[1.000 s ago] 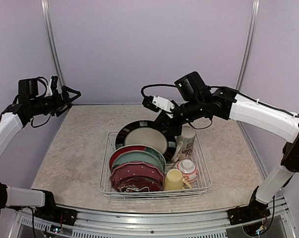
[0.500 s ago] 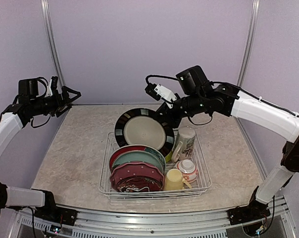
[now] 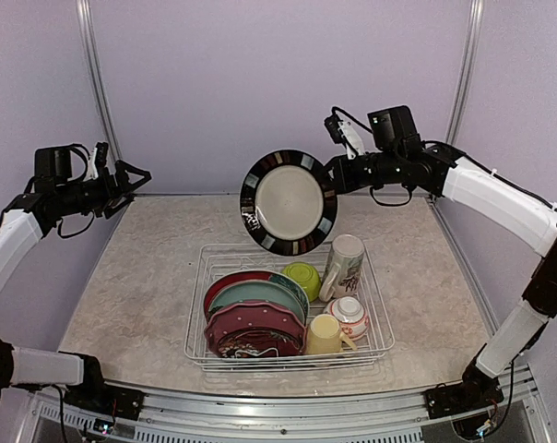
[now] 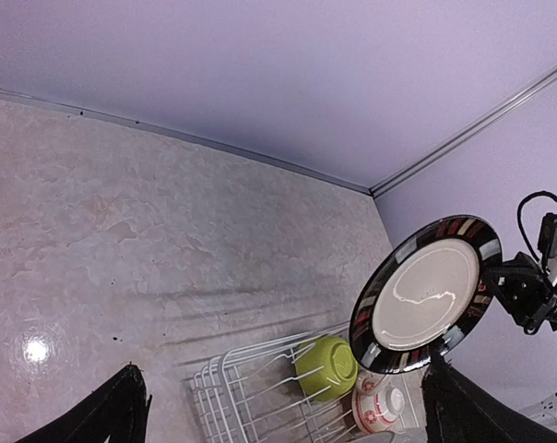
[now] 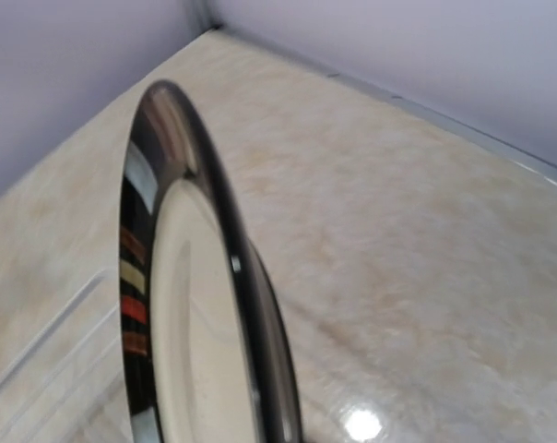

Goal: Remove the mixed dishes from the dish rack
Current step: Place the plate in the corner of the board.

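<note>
- While my right gripper [image 3: 337, 173] pinches the black-rimmed plate [image 3: 289, 201] by its edge, jaws pressed tight on the rim, the plate hangs on edge in the air above the far end of the dish rack [image 3: 288, 362], clear of the wire, its cream face turned toward the rack's near side.
- Right wrist view: plate seen edge-on, bare table [image 3: 140, 277] beyond it. My fingers don't show there; the grip reads from the overhead view.
- Left gripper [image 3: 136, 183]: jaws spread wide, nothing between them, raised well off to the left of the rack.
- In the rack:
  - Left half: red/teal plate [image 3: 225, 284], teal-green plate [image 3: 255, 297], pink dotted plate [image 3: 255, 321] and dark red patterned plate [image 3: 251, 347], stacked on edge from far to near.
  - Right half: lime-green bowl [image 3: 302, 277], tall cream printed mug [image 3: 345, 266], small white-and-red bowl [image 3: 349, 314] and pale yellow mug [image 3: 325, 334].
- Step in hand, as I judge it: carrying one plate out. It is lifted clear but not yet set down, and eight pieces remain, so the job is early.
- Next move calls for swinging the plate to bare table beside the rack, tipping it from upright to flat, lowering until it rests, and only then spreading the jaws.
- Risk: a thin rim pinch on a wide plate may pivot, so I should go slowly.
</note>
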Available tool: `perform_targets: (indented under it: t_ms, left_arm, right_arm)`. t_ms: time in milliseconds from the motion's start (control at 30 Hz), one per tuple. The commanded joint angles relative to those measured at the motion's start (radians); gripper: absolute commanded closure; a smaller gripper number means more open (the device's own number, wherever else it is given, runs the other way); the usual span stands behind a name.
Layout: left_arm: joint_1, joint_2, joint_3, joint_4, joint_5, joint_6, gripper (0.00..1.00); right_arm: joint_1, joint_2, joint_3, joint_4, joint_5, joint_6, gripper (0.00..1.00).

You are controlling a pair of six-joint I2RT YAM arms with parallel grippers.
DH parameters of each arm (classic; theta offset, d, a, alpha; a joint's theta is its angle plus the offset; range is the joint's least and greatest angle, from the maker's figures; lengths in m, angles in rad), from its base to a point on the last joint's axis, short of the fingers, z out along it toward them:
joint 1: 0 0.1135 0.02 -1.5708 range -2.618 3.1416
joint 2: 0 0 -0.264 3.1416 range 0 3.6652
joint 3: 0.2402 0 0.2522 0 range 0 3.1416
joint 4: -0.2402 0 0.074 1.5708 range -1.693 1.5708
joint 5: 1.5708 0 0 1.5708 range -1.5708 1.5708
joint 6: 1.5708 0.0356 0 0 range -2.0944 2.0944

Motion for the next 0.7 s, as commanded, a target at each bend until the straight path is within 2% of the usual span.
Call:
perform_targets:
  t_ms: [0,267,500,667]
  left_arm:
    - [-0.012,0.005,0.004,-0.012,-0.001,0.012,0.01]
    - [-0.015,-0.004,0.005,-0.008,0.013,0.005,0.01]
    - [-0.018,-0.004,0.002,-0.003,0.021,0.0,0.01]
    - [-0.018,0.004,0.001,0.003,0.035,-0.009,0.01]
  right_arm:
    - [-0.09,-0.09,-0.07,0.291,-0.113,0.239,1.0]
    - [-0.321,-0.198,-0.367,0.646,-0.15,0.632,1.0]
    - [-0.538,-0.297,-0.645,0.906,-0.036,0.907,1.0]
    - [-0.638,-0.303,-0.739,0.921,0.095,0.99,1.0]
